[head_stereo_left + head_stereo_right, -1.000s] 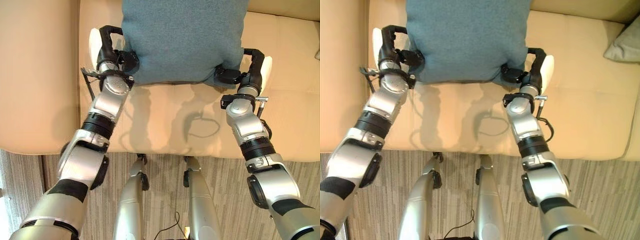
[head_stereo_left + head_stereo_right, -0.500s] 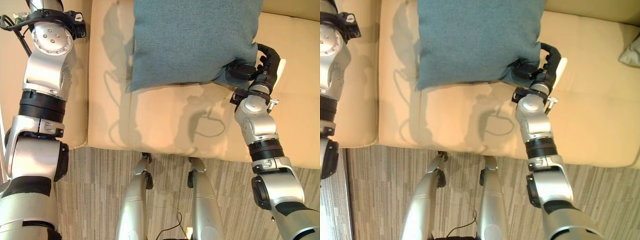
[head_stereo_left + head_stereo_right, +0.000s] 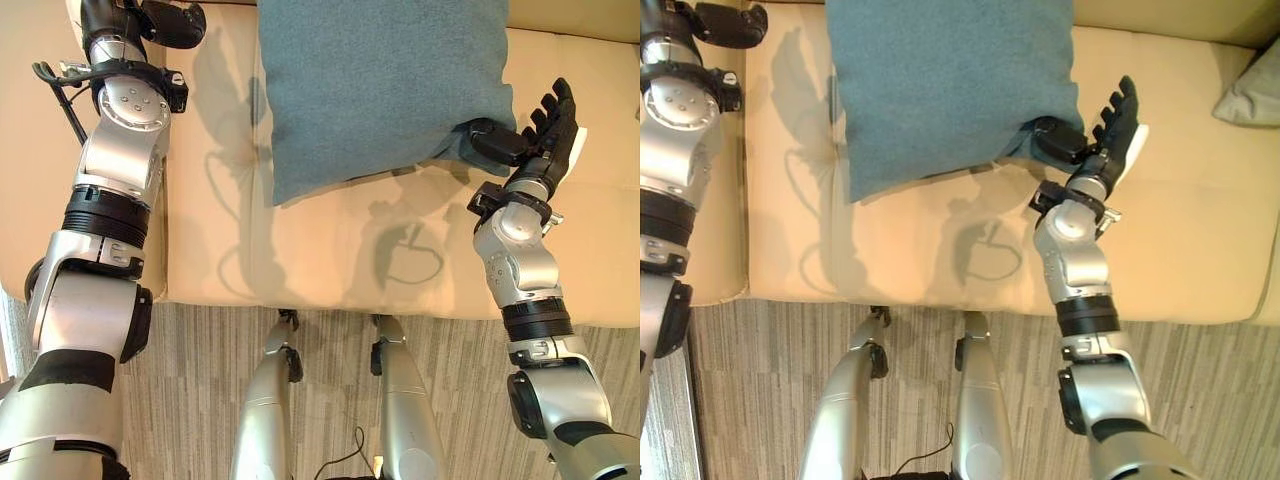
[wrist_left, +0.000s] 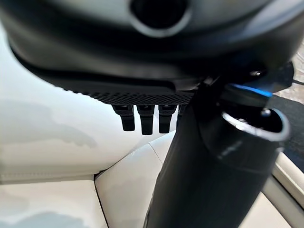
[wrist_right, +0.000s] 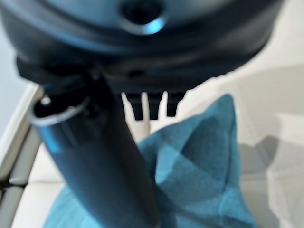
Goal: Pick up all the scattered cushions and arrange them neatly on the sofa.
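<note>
Cream leather sofa (image 3: 330, 250) carries our soft teal fabric cushion (image 3: 380, 85), best gripped at corners; right hand (image 3: 545, 125) released beside it, left hand (image 3: 165, 20) open and empty.

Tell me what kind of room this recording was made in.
Probably a living room or lounge: a cream leather sofa takes up most of the view, a teal cushion lies on its seat, and striped carpet covers the floor in front.
</note>
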`<state>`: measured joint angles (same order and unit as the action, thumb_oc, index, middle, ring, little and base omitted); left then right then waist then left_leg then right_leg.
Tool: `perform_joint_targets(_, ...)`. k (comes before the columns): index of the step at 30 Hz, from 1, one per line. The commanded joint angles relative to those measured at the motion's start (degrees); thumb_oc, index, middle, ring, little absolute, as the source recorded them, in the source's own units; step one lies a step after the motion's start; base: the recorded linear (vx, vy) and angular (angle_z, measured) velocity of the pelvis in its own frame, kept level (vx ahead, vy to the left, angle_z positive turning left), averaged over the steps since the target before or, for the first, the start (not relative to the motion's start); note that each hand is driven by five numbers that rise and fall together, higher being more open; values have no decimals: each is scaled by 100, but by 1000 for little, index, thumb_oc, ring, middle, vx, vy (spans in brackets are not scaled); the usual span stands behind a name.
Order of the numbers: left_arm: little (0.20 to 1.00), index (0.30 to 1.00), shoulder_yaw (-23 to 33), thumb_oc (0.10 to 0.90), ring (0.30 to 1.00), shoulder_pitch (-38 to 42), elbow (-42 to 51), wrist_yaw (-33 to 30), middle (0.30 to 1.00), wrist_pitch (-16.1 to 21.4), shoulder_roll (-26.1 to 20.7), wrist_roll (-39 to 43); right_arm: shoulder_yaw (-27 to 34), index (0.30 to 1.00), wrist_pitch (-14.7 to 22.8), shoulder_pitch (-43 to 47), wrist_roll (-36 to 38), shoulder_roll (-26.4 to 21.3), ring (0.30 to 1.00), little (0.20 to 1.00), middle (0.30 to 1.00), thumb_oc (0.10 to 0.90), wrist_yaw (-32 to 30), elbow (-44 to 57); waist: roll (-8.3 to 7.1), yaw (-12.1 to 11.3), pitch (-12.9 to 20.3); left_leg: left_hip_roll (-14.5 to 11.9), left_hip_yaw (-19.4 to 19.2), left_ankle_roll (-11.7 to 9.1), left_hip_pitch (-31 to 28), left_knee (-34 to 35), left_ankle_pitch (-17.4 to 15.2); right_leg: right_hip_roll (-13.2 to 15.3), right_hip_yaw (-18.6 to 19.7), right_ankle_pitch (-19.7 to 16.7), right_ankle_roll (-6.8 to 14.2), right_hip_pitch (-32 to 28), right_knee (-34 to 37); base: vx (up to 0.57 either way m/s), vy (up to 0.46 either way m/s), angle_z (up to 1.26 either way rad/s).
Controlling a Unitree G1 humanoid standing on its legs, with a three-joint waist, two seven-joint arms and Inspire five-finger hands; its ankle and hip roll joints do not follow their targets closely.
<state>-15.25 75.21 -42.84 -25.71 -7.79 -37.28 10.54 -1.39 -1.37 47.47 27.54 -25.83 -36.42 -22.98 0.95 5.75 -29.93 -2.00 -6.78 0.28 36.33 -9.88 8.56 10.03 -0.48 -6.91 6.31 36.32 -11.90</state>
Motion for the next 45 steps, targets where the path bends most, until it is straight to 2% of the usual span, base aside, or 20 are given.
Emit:
perform_joint_targets(1, 900, 900, 245, 800, 900, 4, -100, -203, 900, 287, -57, -480, 145, 900, 984, -196, 316, -662, 900, 900, 900, 800, 624, 827, -241, -32, 938, 165, 203, 49, 152, -548, -1367, -116, -310, 813, -128, 97, -297, 0, 0, 0)
perform_joint_targets(3, 900, 900, 267, 800, 900, -76, -74, -61, 900, 269, -71, -614, -70, 900, 861, -434, 381, -911, 900, 900, 900, 800, 1291, 916, -276, -14, 929, 148, 214, 40, 148, -549, -1357, -116, -323, 836, -134, 92, -317, 0, 0, 0)
perform_joint_targets(4, 900, 900, 286, 800, 900, -151, -90, 45, 900, 231, -76, -669, -148, 900, 773, -446, 384, -1242, 900, 900, 900, 800, 1655, 758, -337, -8, 918, 136, 215, 28, 148, -549, -1349, -120, -350, 846, -137, 93, -327, 5, -20, 4)
perform_joint_targets(9, 900, 900, 293, 800, 900, -154, -133, 138, 900, 220, -166, -599, -14, 900, 933, -328, 713, -1594, 900, 900, 900, 800, 1959, 510, -380, 8, 859, 116, 211, -3, 156, -542, -1339, -118, -381, 831, -120, 92, -322, -2, -3, 3)
perform_joint_targets(10, 900, 900, 324, 800, 900, -214, -121, 172, 900, 219, -242, -602, 178, 900, 1039, -449, 753, -1719, 900, 900, 900, 800, 2093, 524, -402, 30, 828, 107, 229, -13, 155, -547, -1339, -119, -401, 839, -107, 86, -334, 0, 0, 0)
perform_joint_targets(14, 900, 900, 322, 800, 900, -265, -57, 252, 900, 182, -289, -720, 411, 900, 1065, -556, 741, -1854, 900, 900, 900, 800, 2182, 427, -426, 44, 812, 97, 245, -18, 172, -556, -1350, -113, -427, 861, -98, 100, -360, 0, 0, 0)
perform_joint_targets(19, 900, 900, 249, 800, 900, -124, -150, 219, 900, 210, -334, -599, 377, 900, 1276, -115, 1268, -1805, 900, 900, 900, 800, 2130, -29, -427, 27, 770, 90, 253, -34, 204, -585, -1357, -112, -430, 860, -91, 125, -379, 0, 0, 0)
perform_joint_targets(25, 900, 900, 153, 800, 900, -44, -158, 241, 900, 183, -349, -612, 391, 900, 1519, 94, 1804, -1686, 900, 900, 900, 800, 2212, -4, -406, 9, 712, 77, 245, -44, 216, -611, -1364, -116, -441, 882, -89, 147, -414, 0, 0, 0)
perform_joint_targets(27, 900, 900, 118, 800, 900, 15, -173, 229, 900, 198, -326, -616, 348, 900, 1736, 311, 2305, -1473, 900, 900, 900, 800, 2353, -1, -388, -10, 693, 78, 242, -41, 214, -632, -1381, -114, -438, 893, -92, 146, -449, 16, -1, 0)
perform_joint_targets(28, 900, 900, 116, 800, 900, 30, -195, 178, 900, 235, -291, -573, 462, 900, 2059, 531, 2871, -1245, 900, 900, 900, 800, 2520, 101, -365, -33, 697, 80, 238, -44, 213, -639, -1390, -107, -441, 891, -84, 150, -468, 31, -1, 0)
perform_joint_targets(30, 900, 900, 99, 800, 900, 43, -221, 160, 900, 246, -279, -551, 481, 900, 2234, 632, 3145, -1164, 900, 900, 900, 800, 2647, 73, -369, -46, 694, 82, 240, -47, 208, -635, -1391, -103, -451, 897, -78, 146, -469, 0, 0, 0)
perform_joint_targets(31, 900, 900, 83, 800, 900, 70, -270, 110, 900, 284, -240, -507, 530, 900, 2473, 891, 3587, -1020, 900, 900, 900, 800, 2758, 89, -348, -67, 699, 82, 233, -56, 195, -622, -1387, -102, -447, 897, -69, 130, -467, 0, 0, 0)
perform_joint_targets(35, 900, 900, 64, 800, 900, 64, -287, 73, 900, 308, -206, -512, 644, 900, 2687, 1016, 3992, -990, 900, 900, 900, 800, 2899, 152, -345, -78, 697, 76, 223, -69, 186, -622, -1385, -97, -459, 915, -59, 119, -499, 0, 0, 0)
perform_joint_targets(36, 900, 900, 65, 800, 900, 18, -264, 88, 900, 313, -182, -531, 642, 900, 2642, 953, 3983, -1039, 900, 900, 900, 800, 2954, 199, -348, -78, 707, 76, 220, -72, 172, -608, -1383, -93, -469, 925, -56, 114, -505, 0, 0, 0)
perform_joint_targets(37, 900, 900, 103, 800, 900, -102, -241, 182, 900, 307, -216, -624, 453, 900, 2206, 731, 3302, -1483, 900, 900, 900, 800, 2920, 110, -403, -65, 721, 74, 222, -74, 159, -613, -1375, -85, -471, 925, -53, 106, -526, 0, 0, 0)
perform_joint_targets(38, 900, 900, 122, 800, 900, -119, -231, 186, 900, 305, -201, -632, 451, 900, 2186, 726, 3273, -1490, 900, 900, 900, 800, 2899, 125, -388, -69, 728, 74, 220, -74, 158, -611, -1377, -85, -469, 928, -52, 107, -528, 0, 0, 0)
perform_joint_targets(39, 900, 900, 177, 800, 900, -231, -190, 277, 900, 282, -201, -749, 261, 900, 1776, 456, 2569, -1798, 900, 900, 900, 800, 2896, 146, -422, -55, 741, 75, 229, -76, 134, -594, -1371, -86, -473, 930, -51, 95, -526, 0, 0, 0)
perform_joint_targets(41, 900, 900, 348, 800, 900, -481, -100, 421, 900, 252, -204, -877, 255, 900, 1275, -134, 1333, -2241, 900, 900, 900, 800, 2982, 407, -464, -5, 762, 79, 244, -64, 133, -593, -1368, -81, -482, 927, -51, 87, -542, 0, 0, 0)
perform_joint_targets(42, 900, 900, 486, 800, 900, -648, -52, 500, 900, 238, -263, -976, 340, 900, 1016, -409, 424, -2567, 900, 900, 900, 800, 2997, 485, -494, 29, 757, 80, 248, -60, 139, -588, -1368, -79, -489, 933, -50, 87, -540, 0, 0, 0)
perform_joint_targets(45, 900, 900, 765, 800, 900, -1041, 166, 571, 900, 113, -192, -1164, 980, 900, 622, -943, -1016, -3016, 900, 900, 900, 800, 2672, 484, -481, 47, 810, 97, 275, -38, 124, -576, -1396, -81, -500, 946, -50, 59, -532, 0, 0, 0)
